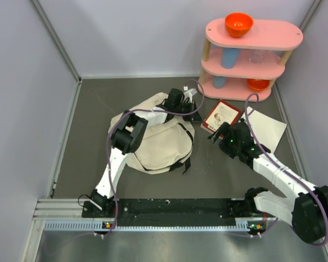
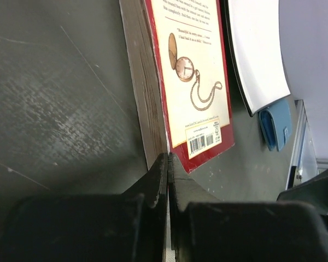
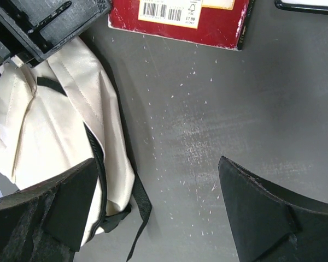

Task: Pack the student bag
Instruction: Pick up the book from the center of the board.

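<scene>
The left arm rises from its base, bends at the elbow above the left side of the student bag [image 1: 158, 144], and reaches right across the bag's far edge. Its left gripper [image 1: 188, 98] is clenched, fingers pressed together, near the corner of a red book [image 1: 221, 115]; whether it pinches anything cannot be told. The right arm stretches diagonally inward, and the right gripper [image 3: 157, 164] is released, jaws wide, over the desk [image 1: 98, 109] between bag and book. The bag lies slumped mid-desk.
</scene>
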Action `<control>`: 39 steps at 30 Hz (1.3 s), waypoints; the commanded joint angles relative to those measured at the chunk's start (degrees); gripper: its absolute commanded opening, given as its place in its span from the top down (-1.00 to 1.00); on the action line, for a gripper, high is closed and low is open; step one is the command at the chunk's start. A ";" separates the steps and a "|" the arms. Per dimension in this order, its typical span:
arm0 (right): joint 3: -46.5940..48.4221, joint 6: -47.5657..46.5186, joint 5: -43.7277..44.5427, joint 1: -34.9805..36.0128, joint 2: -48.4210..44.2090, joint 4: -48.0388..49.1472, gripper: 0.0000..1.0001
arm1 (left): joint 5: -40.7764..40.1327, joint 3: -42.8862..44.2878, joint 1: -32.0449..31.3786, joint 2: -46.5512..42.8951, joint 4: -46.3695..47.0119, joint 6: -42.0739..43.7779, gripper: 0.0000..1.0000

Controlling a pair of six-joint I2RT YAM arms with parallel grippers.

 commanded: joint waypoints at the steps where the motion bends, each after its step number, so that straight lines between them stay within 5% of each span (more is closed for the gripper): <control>1: -0.46 0.54 1.16 -0.36 -1.43 1.98 -0.80 | 2.41 -3.43 0.01 -6.82 4.93 -1.35 1.00; 8: 6.11 -4.01 1.27 -4.31 4.53 1.89 -0.83 | 1.62 -6.79 0.10 -8.50 5.63 -0.99 0.94; 13: 12.54 -8.85 1.09 -6.25 12.09 1.63 -0.80 | 0.91 -6.43 0.01 -9.11 5.81 -1.08 0.26; 18: 17.11 -13.43 6.60 -6.25 14.64 1.54 -0.84 | -0.67 -3.71 0.19 -9.11 3.70 0.41 0.01; 29: 29.16 -17.03 17.95 -7.48 30.11 -2.15 -0.89 | -0.32 0.86 0.36 -6.74 4.67 -2.14 -0.09; 39: 33.11 -18.09 16.82 -8.62 38.20 -2.50 -0.89 | 0.30 5.16 0.36 -2.35 2.38 -1.79 -0.15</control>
